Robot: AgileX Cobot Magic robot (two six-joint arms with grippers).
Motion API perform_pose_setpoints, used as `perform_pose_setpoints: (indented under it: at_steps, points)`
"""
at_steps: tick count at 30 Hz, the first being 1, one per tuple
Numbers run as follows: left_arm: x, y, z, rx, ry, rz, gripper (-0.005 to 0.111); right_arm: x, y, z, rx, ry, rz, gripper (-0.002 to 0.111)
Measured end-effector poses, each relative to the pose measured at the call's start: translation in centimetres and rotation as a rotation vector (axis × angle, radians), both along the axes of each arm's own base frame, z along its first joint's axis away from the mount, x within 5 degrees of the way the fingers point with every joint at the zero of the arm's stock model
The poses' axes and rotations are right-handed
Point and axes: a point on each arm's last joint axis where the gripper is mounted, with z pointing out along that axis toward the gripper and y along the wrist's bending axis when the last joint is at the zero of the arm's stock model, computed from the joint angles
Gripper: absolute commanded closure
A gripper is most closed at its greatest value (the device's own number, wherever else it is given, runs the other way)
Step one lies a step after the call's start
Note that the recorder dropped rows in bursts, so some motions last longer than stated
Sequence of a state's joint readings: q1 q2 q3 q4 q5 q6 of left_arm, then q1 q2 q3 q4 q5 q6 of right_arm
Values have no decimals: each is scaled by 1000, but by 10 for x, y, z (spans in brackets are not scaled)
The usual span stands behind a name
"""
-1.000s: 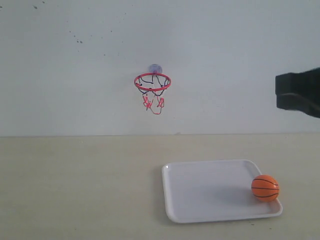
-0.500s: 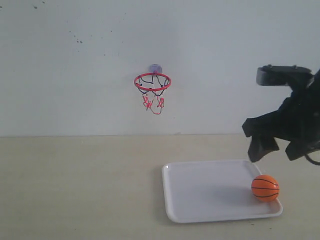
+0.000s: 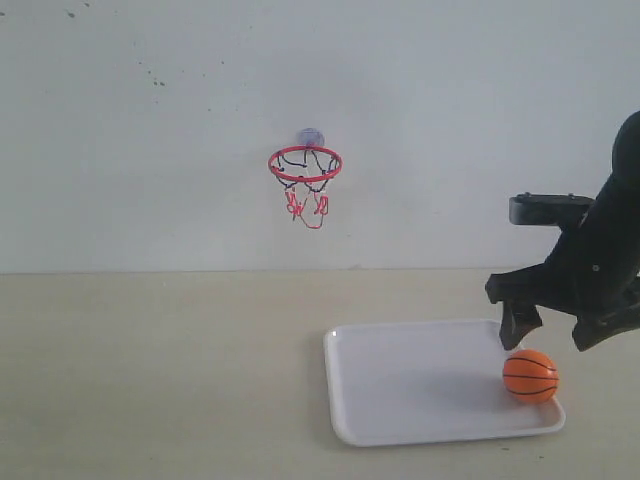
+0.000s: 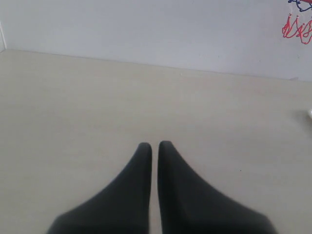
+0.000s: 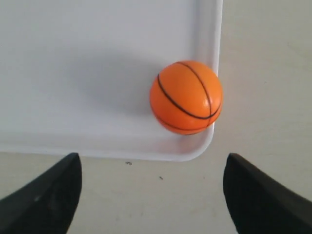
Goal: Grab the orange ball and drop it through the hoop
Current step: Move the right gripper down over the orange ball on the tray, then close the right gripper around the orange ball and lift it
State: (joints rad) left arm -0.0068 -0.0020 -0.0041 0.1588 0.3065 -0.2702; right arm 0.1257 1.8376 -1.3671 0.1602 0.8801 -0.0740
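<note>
The orange ball [image 3: 530, 375] [image 5: 186, 97] rests in a corner of the white tray [image 3: 410, 385] [image 5: 73, 73], against its rim. My right gripper [image 3: 555, 335] [image 5: 152, 161] hangs open just above and behind the ball, its black fingers [image 5: 46, 190] spread wide, nothing between them. The hoop [image 3: 305, 165], with a red ring and string net, is fixed to the wall by a round mount [image 3: 311, 137]; its net [image 4: 297, 27] shows at a corner of the left wrist view. My left gripper [image 4: 155, 146] is shut and empty above the bare table, out of the exterior view.
The beige table [image 3: 150, 370] runs back to a pale wall [image 3: 150, 150]. The tray sits at the front right of the table. A small white edge [image 4: 309, 113] of the tray shows in the left wrist view.
My right arm has swung in from the right edge and come down, from high beside the wall to just above the ball. Ball, tray and hoop have stayed put.
</note>
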Motion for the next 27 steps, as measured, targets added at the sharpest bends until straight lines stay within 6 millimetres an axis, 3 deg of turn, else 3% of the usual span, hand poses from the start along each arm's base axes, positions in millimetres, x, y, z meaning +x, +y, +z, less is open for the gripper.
perform_pose_setpoints:
  at_steps: [11,27]
  points:
    - [0,0,0,0,0,0,103,26,-1,-33,3,9,-9,34]
    - [0,0,0,0,0,0,103,38,-5,-67,-17,11,-19,34]
